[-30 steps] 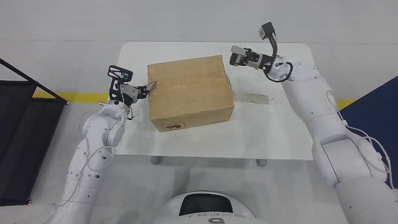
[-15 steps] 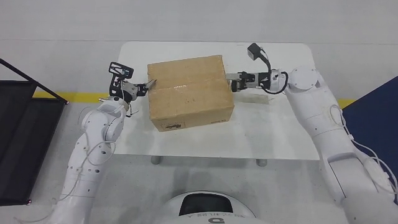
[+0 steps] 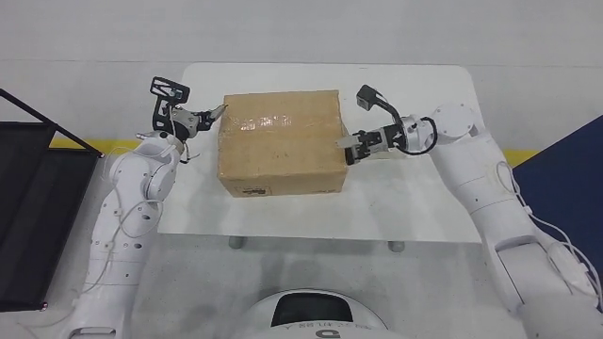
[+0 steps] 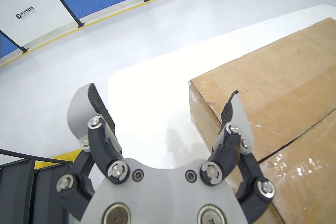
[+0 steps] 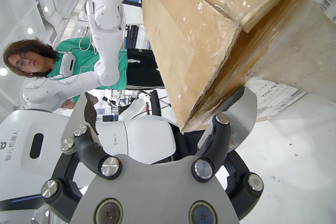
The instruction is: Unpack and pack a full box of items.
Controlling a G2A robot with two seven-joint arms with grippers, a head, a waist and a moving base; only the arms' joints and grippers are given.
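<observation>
A closed cardboard box [image 3: 281,141], sealed along its top seam with clear tape, stands in the middle of the white table [image 3: 415,198]. My left gripper [image 3: 209,116] is open at the box's far left corner; in the left wrist view [image 4: 161,104] one finger [image 4: 232,109] lies over the top edge of the box [image 4: 275,93] and the other hangs over bare table. My right gripper [image 3: 350,146] is open at the right side near the front; in its wrist view [image 5: 162,107] a corner of the box [image 5: 189,33] sits between the fingers, one fingertip [image 5: 236,99] against the cardboard.
A black rack [image 3: 28,207] stands on the floor left of the table. A printed white label [image 5: 278,96] shows beside the box's corner. Bare table lies in front of the box and to its right [image 3: 415,94].
The box has turned and slid a little to the left. My right gripper came down from beyond the far right corner to the right side. My left gripper moved toward the far left corner.
</observation>
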